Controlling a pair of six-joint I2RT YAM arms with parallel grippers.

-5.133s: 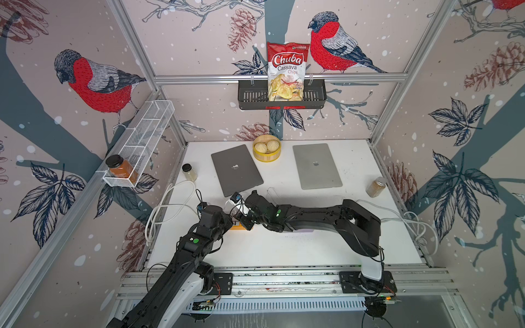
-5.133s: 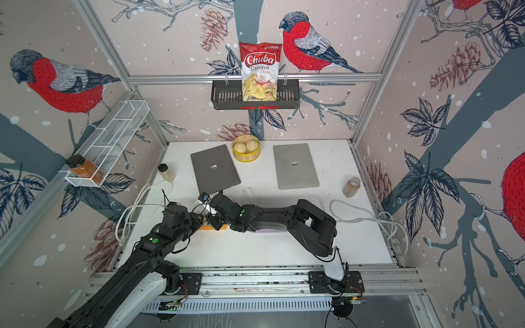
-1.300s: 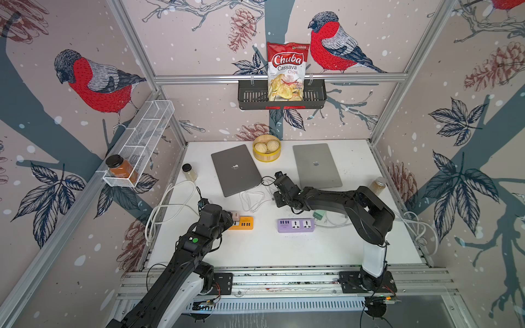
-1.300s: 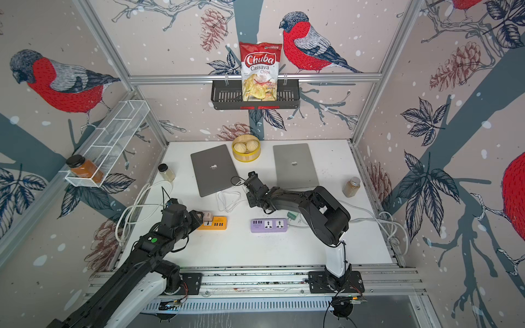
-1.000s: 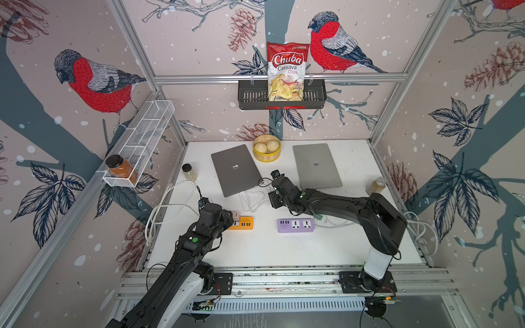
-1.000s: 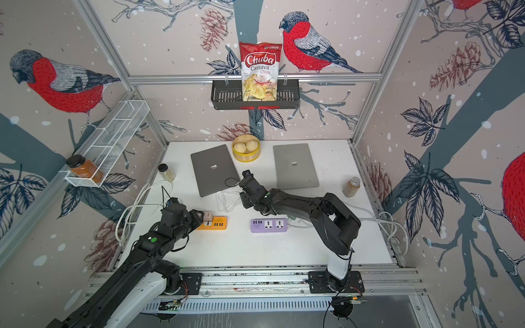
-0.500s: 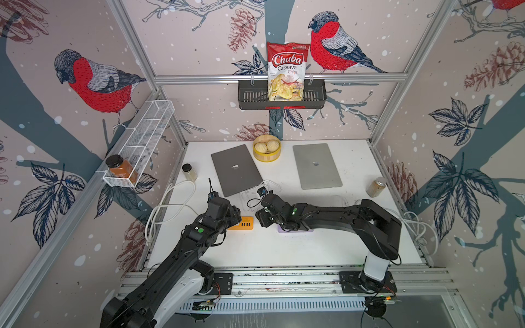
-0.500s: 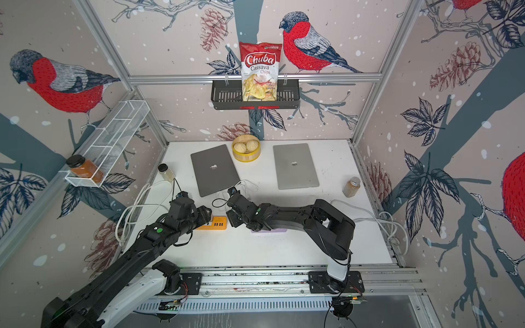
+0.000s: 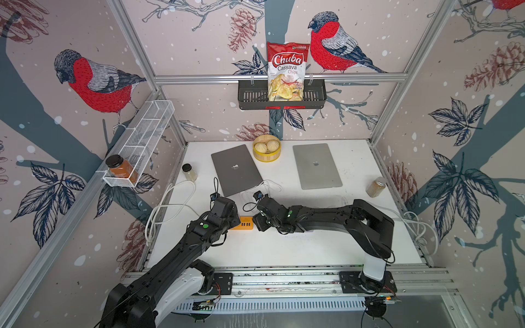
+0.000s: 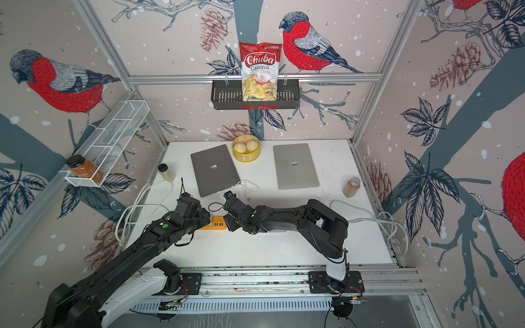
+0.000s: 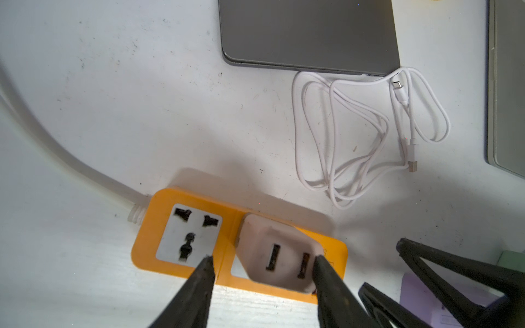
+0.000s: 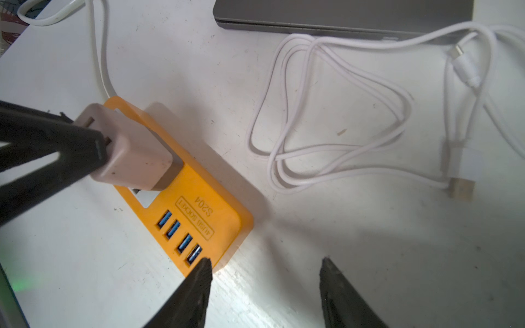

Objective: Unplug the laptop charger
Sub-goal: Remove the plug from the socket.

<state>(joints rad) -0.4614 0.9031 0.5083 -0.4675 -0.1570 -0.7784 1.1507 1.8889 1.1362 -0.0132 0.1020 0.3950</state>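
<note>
1. Left wrist view: the charger (image 11: 267,241), a rounded off-white plastic block with two slot-shaped ports on its face, is seen plugged into the orange power strip (image 11: 159,204), beside an unused white three-hole socket.
2. The left pincer (image 11: 262,259) is seen partly open astride the charger. One black tapered fingertip (image 11: 326,275) is laid against the block's edge, and the other is set apart from it, over the strip, so no firm hold is shown.
3. The right pincer (image 12: 265,261) is spread wide with nothing between its pointed fingers. One tip is placed just beside the strip's right end, where four blue USB ports are lined up.
4. The strip, a flat rounded rectangle of glossy plastic, is laid on the scuffed white counter (image 9: 284,247), left of centre and nearer than the dark grey laptop (image 9: 235,170). A thick white cord (image 11: 85,171) is run from its left end.
5. A thin white cable (image 12: 466,162) is coiled loosely beyond the strip, by the laptop's near edge, with both metal plug ends lying loose on the counter.
6. Whether the charger's pins are fully seated cannot be told.
</note>
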